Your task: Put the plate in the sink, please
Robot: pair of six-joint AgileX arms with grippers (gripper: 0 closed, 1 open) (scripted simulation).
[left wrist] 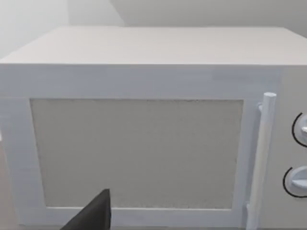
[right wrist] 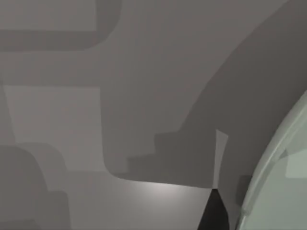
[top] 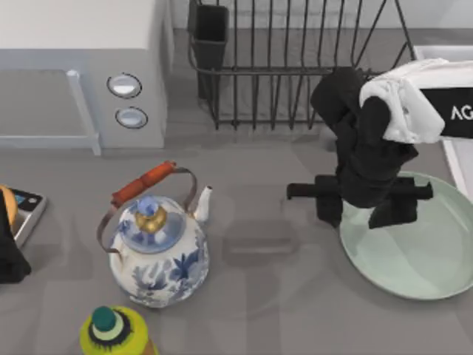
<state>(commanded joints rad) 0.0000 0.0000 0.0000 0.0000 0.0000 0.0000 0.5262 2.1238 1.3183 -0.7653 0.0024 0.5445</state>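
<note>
The right arm's black gripper (top: 360,203) hung closest to the overhead camera, above the nine o'clock rim of the mint-green plate (top: 414,251); whether its fingers were open or closed could not be told. The plate lay flat on the table (top: 266,310) at four o'clock. The sink (top: 443,53) sat at two o'clock. The left gripper (left wrist: 93,215) faced the microwave (left wrist: 139,143).

I'm seeing soft, even light from above; the bench (top: 281,310) is carrying blurred grey shadows, and hard-edged stepped ones are showing beside the plate (right wrist: 288,182).
</note>
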